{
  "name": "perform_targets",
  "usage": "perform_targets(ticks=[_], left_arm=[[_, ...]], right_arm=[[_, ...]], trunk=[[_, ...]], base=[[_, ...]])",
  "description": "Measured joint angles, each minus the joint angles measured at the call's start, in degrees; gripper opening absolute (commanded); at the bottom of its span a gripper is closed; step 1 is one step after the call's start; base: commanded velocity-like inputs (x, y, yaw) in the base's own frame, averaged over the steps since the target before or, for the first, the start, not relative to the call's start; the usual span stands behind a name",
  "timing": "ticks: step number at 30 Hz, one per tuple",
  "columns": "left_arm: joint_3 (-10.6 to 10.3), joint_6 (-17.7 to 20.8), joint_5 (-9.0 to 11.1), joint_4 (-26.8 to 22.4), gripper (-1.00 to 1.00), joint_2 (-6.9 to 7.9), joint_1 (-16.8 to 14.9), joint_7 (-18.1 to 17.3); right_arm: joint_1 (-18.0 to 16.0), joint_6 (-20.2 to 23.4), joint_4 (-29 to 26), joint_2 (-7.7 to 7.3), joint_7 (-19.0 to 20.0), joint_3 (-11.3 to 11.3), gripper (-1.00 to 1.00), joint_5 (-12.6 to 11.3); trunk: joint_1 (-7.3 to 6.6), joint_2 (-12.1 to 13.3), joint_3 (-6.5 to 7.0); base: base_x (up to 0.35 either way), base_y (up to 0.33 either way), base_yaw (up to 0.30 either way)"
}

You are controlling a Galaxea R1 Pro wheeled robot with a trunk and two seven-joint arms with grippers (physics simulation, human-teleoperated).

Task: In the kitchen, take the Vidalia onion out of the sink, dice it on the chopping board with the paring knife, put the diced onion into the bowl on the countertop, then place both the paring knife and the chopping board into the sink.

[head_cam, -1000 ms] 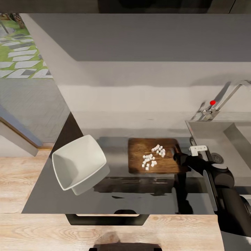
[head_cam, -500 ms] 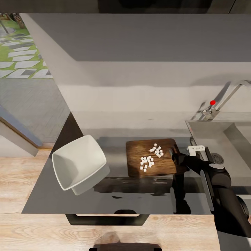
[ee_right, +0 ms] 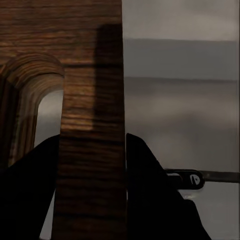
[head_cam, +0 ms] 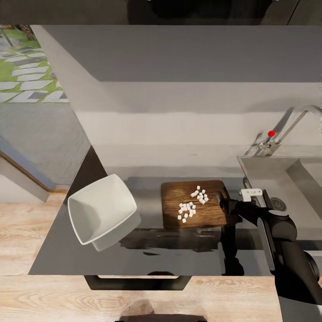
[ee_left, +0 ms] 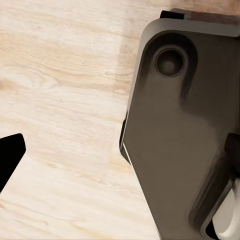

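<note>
The brown chopping board (head_cam: 179, 199) lies over the dark countertop (head_cam: 147, 250), with the Vidalia onion as small white cubes (head_cam: 192, 205) scattered on it. My right gripper (head_cam: 223, 202) is shut on the board's right edge beside the handle hole. In the right wrist view the board's edge (ee_right: 92, 100) runs between my two dark fingers (ee_right: 150, 185). The white bowl (head_cam: 102, 213) sits left of the board, a gap apart. The steel sink (head_cam: 268, 172) lies to the right. The paring knife is out of view. My left gripper (ee_left: 120, 150) hangs open over the wood floor.
A chrome tap (head_cam: 286, 129) with a red dot stands behind the sink. The grey wall backs the counter, whose left end is cut at a slant. Pale plank floor (head_cam: 27, 232) lies left and in front. My dark base (ee_left: 185, 140) sits under the left wrist.
The right gripper has carried the board with the cubes a little to the left, toward the bowl. The head view has tilted slightly upward.
</note>
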Motion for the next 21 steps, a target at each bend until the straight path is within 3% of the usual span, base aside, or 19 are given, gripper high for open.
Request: perform_targets(ticks=[21], left_arm=[[0.0,0.0,0.0,0.0,1.0,0.03,0.0,-0.03]], right_arm=[[0.0,0.33,2.61,0.0,-0.03,0.11,-1.0,0.04]], trunk=[[0.0,0.0,1.89]], base=[[0.0,0.0,0.0]])
